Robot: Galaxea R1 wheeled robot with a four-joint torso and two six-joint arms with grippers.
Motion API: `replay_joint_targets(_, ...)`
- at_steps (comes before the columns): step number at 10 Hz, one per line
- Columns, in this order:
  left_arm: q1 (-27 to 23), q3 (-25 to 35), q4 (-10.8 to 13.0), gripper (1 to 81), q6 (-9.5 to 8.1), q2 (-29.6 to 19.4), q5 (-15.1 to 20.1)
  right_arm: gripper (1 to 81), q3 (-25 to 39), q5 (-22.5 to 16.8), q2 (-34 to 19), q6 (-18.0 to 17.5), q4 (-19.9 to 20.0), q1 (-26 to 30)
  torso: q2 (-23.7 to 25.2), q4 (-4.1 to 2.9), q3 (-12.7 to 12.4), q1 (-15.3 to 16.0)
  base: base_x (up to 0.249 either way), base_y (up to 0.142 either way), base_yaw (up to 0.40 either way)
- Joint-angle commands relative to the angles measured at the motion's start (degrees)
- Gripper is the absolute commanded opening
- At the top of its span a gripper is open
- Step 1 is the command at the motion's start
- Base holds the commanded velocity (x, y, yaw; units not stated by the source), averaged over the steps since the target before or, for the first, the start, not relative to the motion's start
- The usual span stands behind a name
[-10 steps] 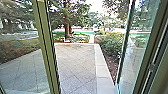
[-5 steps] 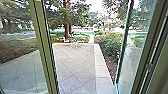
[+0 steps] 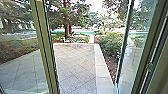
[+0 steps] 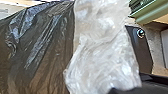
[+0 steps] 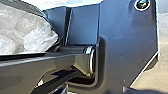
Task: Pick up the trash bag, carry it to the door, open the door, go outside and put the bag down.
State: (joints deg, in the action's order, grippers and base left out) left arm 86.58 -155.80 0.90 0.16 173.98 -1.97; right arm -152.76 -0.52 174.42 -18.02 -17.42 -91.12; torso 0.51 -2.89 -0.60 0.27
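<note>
In the head view, we're looking out between a greenish post and the open glass door, with paving, a tree and bushes outside. Over to the left wrist view, and there's our dark trash bag, crinkled pale plastic against it, though we can't tell how the left pincer stands. In the right wrist view we've got a crumpled whitish bundle, the right pincer's state unclear to us.

glass door open; paved patio beyond
</note>
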Motion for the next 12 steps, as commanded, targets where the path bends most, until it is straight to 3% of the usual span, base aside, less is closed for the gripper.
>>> replay_joint_targets(1, -3.03, -0.04, -0.29, 1.0, 0.28, 0.05, 2.68, 81.1, 0.28, -2.82, 0.77, 0.18, -0.51, 2.57, 0.0, 0.0, 0.0, 0.0, 0.0, 0.0, 0.0)
replay_joint_targets(12, -3.03, -0.04, -0.37, 1.0, 0.28, 0.14, 2.67, 81.1, 0.11, -2.82, 0.78, 0.18, -0.51, 2.21, 0.07, 0.0, -0.02, -0.13, 0.112, 0.0, 0.0)
